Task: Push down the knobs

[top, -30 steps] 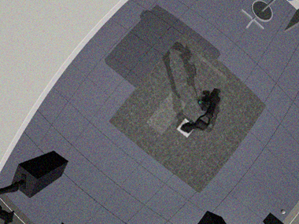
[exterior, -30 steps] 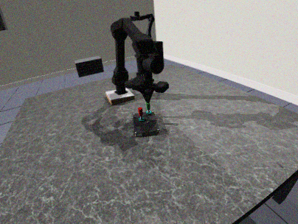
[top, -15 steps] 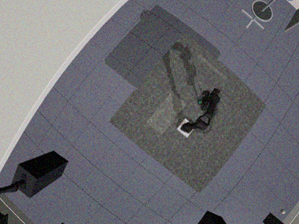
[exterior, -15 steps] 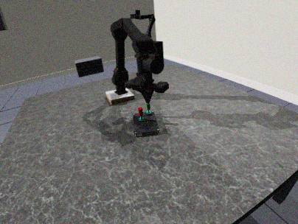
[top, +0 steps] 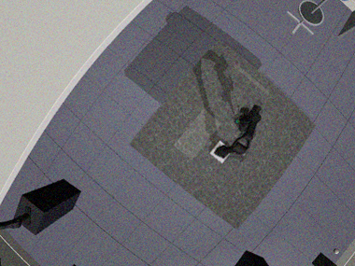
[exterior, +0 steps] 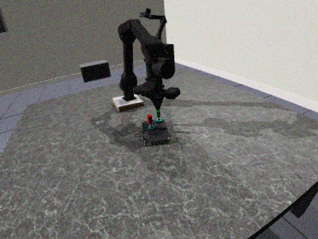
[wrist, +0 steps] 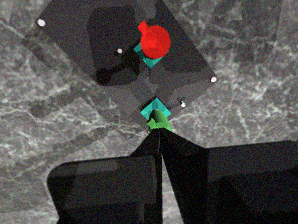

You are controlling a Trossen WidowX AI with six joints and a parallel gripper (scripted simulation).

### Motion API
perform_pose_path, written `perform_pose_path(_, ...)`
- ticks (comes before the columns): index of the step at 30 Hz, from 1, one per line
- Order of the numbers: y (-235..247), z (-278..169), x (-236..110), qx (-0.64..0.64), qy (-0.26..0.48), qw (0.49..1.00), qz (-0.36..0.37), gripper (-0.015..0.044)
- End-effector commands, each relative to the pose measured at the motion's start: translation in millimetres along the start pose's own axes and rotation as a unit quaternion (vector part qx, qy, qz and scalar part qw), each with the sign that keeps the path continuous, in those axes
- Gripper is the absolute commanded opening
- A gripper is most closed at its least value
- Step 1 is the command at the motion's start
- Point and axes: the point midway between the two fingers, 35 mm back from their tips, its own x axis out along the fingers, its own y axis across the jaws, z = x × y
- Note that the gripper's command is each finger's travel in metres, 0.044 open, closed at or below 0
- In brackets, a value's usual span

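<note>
Circuit board [exterior: 155, 137] [wrist: 190, 62] is dark, nearly black, flat and four-cornered, standing level on the grey, pale-veined table [top: 206, 188] [exterior: 118, 189] [wrist: 250, 50], in front of the arm [top: 252, 130] [exterior: 127, 59] in the exterior view. Small whitish spots show at some of its corners and on its face. Two teal potentiometers are mounted on it: one under the red knob [exterior: 149, 119] [wrist: 155, 42], one under the green knob [top: 237, 121] [exterior: 158, 114] [wrist: 160, 121]. Red knob: upright, round-topped, with a pointer projecting at one side; no pale length of shaft is visible between it and its potentiometer, but its seating cannot be determined. Green knob: upright near the board's edge, partly covered by the fingertips; its seating cannot be determined. Gripper [top: 240, 119] [exterior: 158, 110] [wrist: 158, 133]: narrow, fingers together, nothing between them, pointing down with the tips right at the top of the green knob; actual contact cannot be confirmed. The arm's foot stands on a white-topped block [top: 220, 159] [exterior: 118, 105], apart from the board
</note>
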Motion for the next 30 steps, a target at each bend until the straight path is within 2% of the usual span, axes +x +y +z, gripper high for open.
perform_pose_path(1, -0.4, 0.6, 4.7, 0.002, -0.001, 1.0, -0.002, 0.0)
perform_pose_path(30, -0.4, 0.6, 10.9, 0.002, -0.001, 1.0, -0.002, 0.0)
